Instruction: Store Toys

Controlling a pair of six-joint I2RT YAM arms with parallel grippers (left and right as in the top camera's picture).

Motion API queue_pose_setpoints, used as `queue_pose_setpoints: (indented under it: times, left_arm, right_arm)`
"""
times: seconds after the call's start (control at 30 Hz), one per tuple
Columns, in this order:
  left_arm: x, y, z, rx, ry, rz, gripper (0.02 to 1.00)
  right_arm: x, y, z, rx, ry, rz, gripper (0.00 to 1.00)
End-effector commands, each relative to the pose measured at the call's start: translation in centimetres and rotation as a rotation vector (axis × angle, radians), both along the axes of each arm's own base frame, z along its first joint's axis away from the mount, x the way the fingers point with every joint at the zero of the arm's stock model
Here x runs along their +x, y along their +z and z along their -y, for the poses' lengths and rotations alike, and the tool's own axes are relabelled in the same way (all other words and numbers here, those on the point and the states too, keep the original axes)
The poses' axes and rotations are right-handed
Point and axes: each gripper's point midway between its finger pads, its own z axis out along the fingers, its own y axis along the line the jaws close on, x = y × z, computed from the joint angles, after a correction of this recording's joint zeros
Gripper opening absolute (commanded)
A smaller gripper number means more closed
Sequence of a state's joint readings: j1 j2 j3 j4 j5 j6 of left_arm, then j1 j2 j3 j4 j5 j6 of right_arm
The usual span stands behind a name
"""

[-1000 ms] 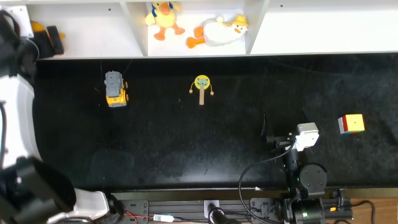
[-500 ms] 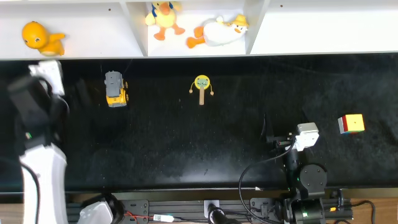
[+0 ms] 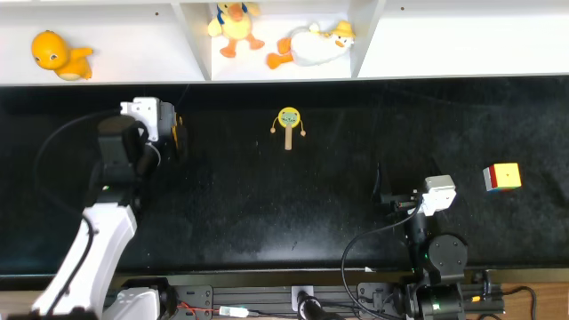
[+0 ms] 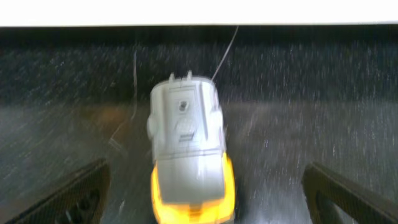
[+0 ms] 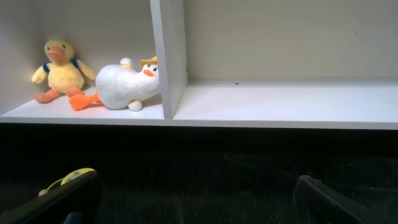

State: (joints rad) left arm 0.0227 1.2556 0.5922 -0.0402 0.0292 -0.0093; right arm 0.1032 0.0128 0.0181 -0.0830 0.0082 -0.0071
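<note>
Black felt-like mat (image 3: 267,213) covers the table. A white shelf (image 3: 462,36) with three open compartments runs along its far edge. Rail with cables and plugs at the near edge, farthest from the shelf.

Shelf's left compartment: orange rubber duck (image 3: 59,53). Middle compartment: yellow plush duck (image 3: 235,27) sitting upright, white plush goose (image 3: 311,44) lying just beside it. The right compartment's floor is bare white board.

On the mat: grey-and-yellow toy truck (image 4: 189,155) just in front of the shelf's left compartment, grey cab end pointing at the shelf. Rattle drum (image 3: 288,124) in front of the middle compartment. Multicolour cube (image 3: 502,176) farther out, in front of the right compartment.

Left gripper (image 4: 205,165) is over the truck, fingers spread wide on either side, not touching it. Right gripper (image 5: 198,179) sits higher, well back from the shelf, facing the right compartment, fingers also spread with nothing between them.

In the top view the truck is mostly covered by the left gripper; a yellow-black sliver shows. In the left wrist view its yellow end is cut off. In the right wrist view a finger half hides the rattle drum. The small mark on the cab roof is too blurred to read.
</note>
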Motion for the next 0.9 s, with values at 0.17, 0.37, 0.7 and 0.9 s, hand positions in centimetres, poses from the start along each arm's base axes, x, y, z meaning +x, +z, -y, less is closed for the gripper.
queue_pose_setpoints:
  times: [0.17, 0.37, 0.7, 0.9]
  left_arm:
    - [1.4, -3.8, 0.0, -0.041, 0.057, -0.075, 0.985]
    - [2.4, -5.3, 0.0, -0.039, 0.057, -0.106, 0.827]
    - [2.1, -5.1, 0.0, -0.039, 0.057, -0.111, 0.544]
    - [1.0, -2.4, -0.6, -0.014, 0.083, -0.083, 0.478]
  right_arm:
    - [0.1, -0.3, 0.3, 0.004, -0.016, 0.000, 1.000]
    - [0.1, -0.3, 0.3, 0.004, -0.016, 0.001, 0.998]
    - [0.1, -0.3, 0.3, 0.004, -0.016, 0.000, 0.996]
    - [0.1, -0.3, 0.3, 0.004, -0.016, 0.000, 0.996]
